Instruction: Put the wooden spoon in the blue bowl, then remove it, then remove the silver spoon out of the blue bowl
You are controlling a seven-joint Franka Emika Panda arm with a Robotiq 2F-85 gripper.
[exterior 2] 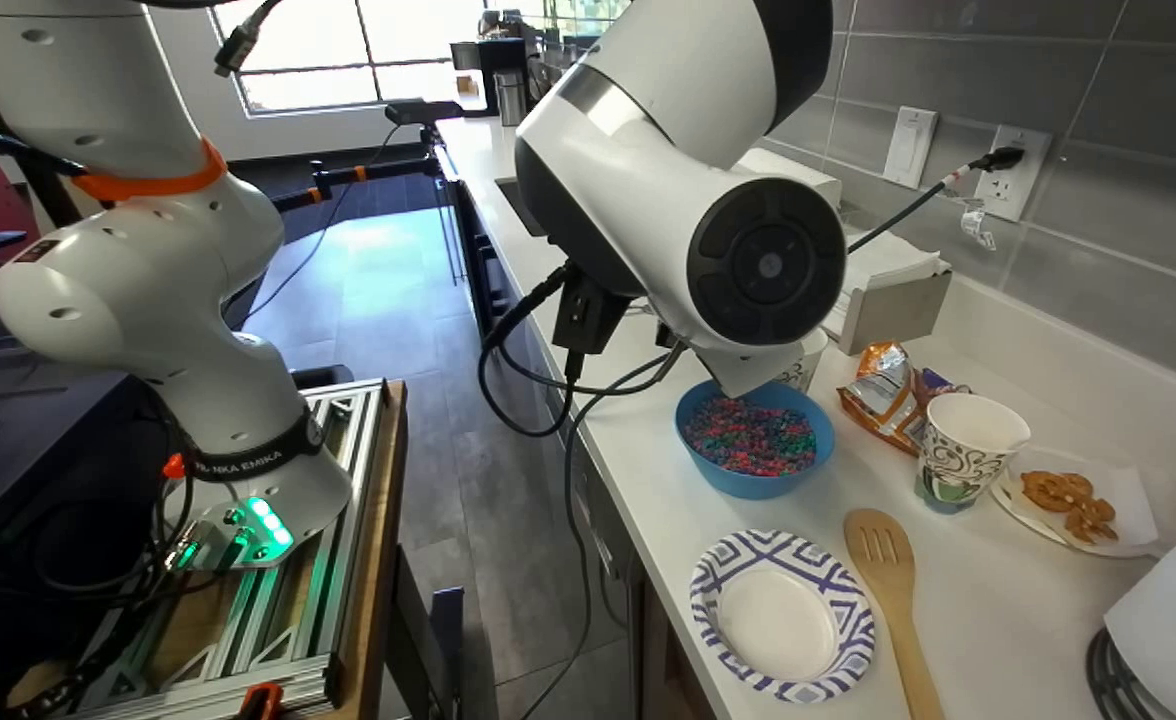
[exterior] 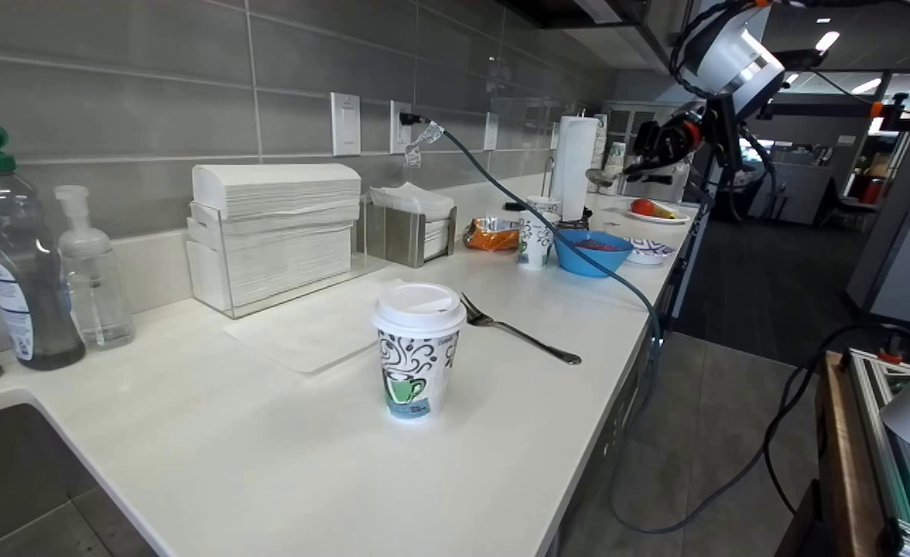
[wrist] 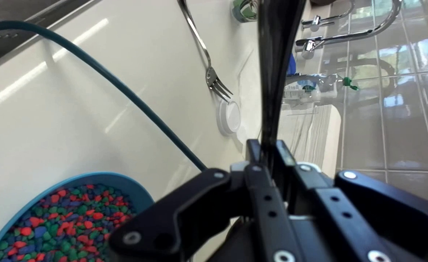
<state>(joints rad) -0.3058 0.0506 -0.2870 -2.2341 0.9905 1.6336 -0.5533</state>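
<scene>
Gripper [wrist: 268, 153] pinching the silver spoon [exterior: 599, 178], above right of centre in an exterior view — probably the removal, so steer clear of the blue bowl [exterior 2: 754, 486], lower flat to the counter [exterior: 300, 456], release.

Long white countertop [exterior: 215, 480], glossy; wall of large gray rectangular tiles [exterior: 114, 108] with pale grout lines along its back edge, bright reflections on it in wrist view. White rectangular switch plate [exterior: 346, 124] and white outlet plate [exterior: 398, 135] on tiles. Gray rectangular sink [exterior: 14, 464] cut into countertop, back from front edge. Below front edge, gray floor tiles [exterior: 710, 418], then dark floor [exterior: 764, 286]. Black office chair [exterior: 836, 205] farther off; ceiling lights [exterior: 827, 40] lit. In an exterior view, large dark-framed windows [exterior 2: 303, 45], white wall [exterior 2: 298, 132] beneath, bluish glare [exterior 2: 378, 255] across floor.
</scene>
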